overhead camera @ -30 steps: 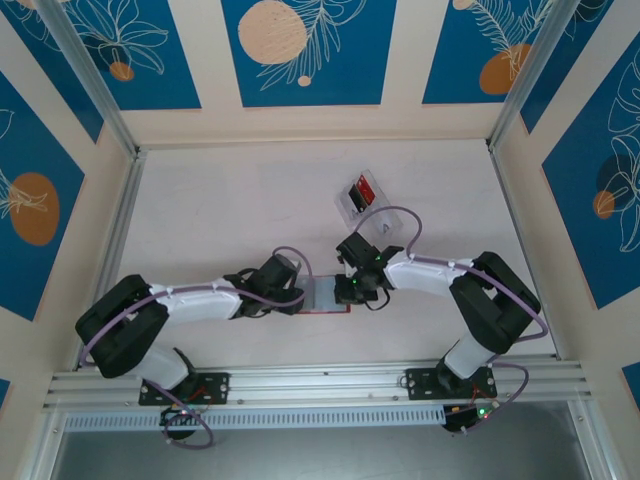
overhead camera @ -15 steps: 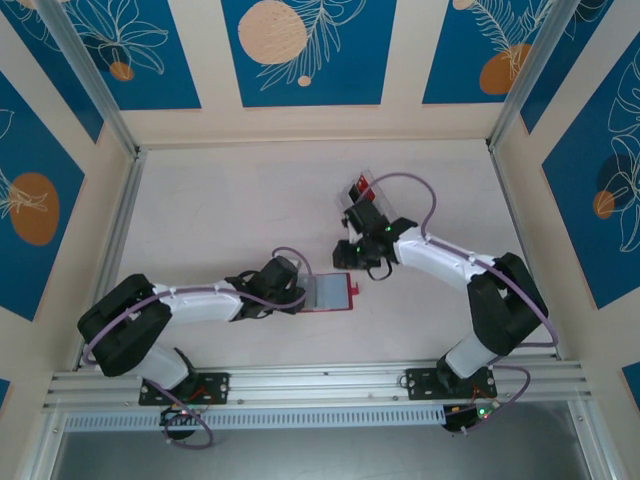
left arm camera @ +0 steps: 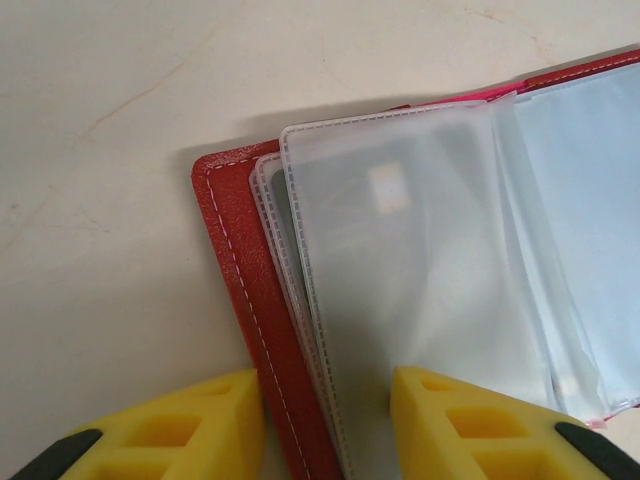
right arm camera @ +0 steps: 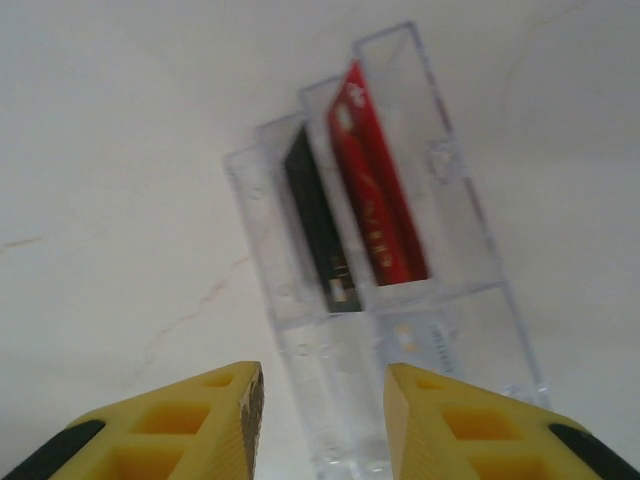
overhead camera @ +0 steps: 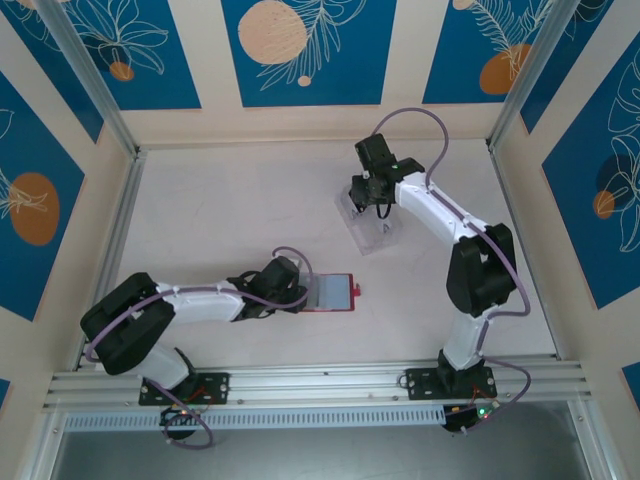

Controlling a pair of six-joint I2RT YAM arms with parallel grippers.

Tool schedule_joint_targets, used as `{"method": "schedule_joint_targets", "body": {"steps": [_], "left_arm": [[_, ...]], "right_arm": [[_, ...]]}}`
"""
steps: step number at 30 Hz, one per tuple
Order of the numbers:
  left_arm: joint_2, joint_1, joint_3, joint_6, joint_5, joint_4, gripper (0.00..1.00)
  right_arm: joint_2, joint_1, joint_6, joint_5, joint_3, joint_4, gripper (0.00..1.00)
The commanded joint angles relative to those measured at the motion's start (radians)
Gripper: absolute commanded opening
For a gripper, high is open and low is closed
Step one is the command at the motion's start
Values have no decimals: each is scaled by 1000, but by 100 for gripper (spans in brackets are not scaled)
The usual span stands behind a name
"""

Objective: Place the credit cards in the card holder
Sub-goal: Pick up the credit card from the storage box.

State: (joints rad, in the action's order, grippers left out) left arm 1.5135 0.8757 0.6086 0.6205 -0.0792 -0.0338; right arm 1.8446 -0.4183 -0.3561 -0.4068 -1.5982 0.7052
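Across the pale table (overhead camera: 220, 200) the right arm (overhead camera: 440, 215) has swung away from the card holder to the far side. The right gripper (right arm camera: 322, 420) now hangs over the clear plastic tray (right arm camera: 470, 210), fingers parted and empty. That suggests one delivery is finished and the next pick-up is starting. At the near side the left gripper (left arm camera: 325, 425) stays low, fingers moderately apart across a corner of the open red card holder (left arm camera: 235, 260). One finger sits beside the cover, the other over the frosted sleeves (left arm camera: 420, 300), where a faint card shape shows through. Bare table lies between tray and card holder, so the path back looks free. Standing on edge in the tray's narrow slots are the red card (right arm camera: 375, 210) and the black card (right arm camera: 318, 225), side by side, with clear walls close around them and little room for fingers.
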Motion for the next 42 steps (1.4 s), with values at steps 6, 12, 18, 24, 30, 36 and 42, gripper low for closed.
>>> {"method": "schedule_joint_targets", "body": {"steps": [6, 12, 18, 24, 30, 36, 42], "left_arm": [[82, 31, -10, 15, 89, -31, 37], [96, 32, 0, 18, 94, -38, 37], [100, 33, 0, 19, 91, -35, 37], [94, 32, -2, 22, 90, -37, 37], [94, 32, -6, 22, 88, -36, 37], [90, 33, -6, 21, 86, -32, 37], [94, 32, -5, 21, 85, -34, 37]], "right_arm": [[18, 59, 71, -42, -11, 90, 39], [41, 64, 69, -32, 4, 102, 39], [60, 58, 67, -11, 11, 103, 37], [56, 52, 64, -18, 37, 98, 35], [61, 47, 63, -12, 55, 91, 33], [82, 46, 63, -5, 51, 98, 32], [79, 44, 69, 16, 43, 98, 27]]}}
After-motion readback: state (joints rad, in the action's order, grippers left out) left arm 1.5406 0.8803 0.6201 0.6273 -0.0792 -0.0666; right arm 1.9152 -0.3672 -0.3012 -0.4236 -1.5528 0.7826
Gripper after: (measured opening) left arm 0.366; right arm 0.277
